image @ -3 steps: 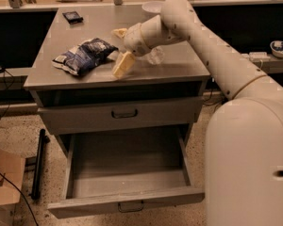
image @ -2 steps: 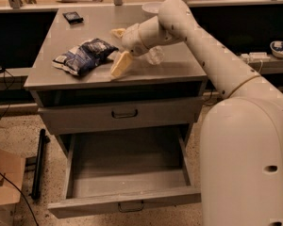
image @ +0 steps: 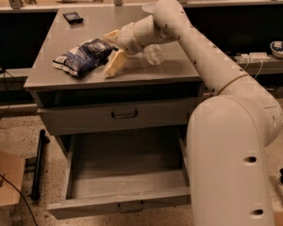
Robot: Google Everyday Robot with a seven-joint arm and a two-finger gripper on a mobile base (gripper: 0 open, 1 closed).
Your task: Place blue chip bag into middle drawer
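The blue chip bag point(image: 82, 55), dark blue and white and wrinkled, lies on the grey cabinet top point(image: 146, 76) at the left. My gripper point(image: 112, 49) is open right at the bag's right end. One cream finger point(image: 114, 64) points down to the tabletop and the other is behind and above the bag's end. The middle drawer point(image: 125, 173) is pulled open below, with a bare grey floor and a small handle on its front point(image: 130, 206).
A clear plastic bottle point(image: 153, 54) lies on the top, behind my wrist. A small black object point(image: 73, 17) sits at the back left. The upper drawer point(image: 124, 113) is shut. A black bar point(image: 37, 164) and a cardboard box point(image: 4, 178) are on the floor at the left.
My gripper has moved a little to the left, closer to the bag's right end. The bag and the drawer have not moved.
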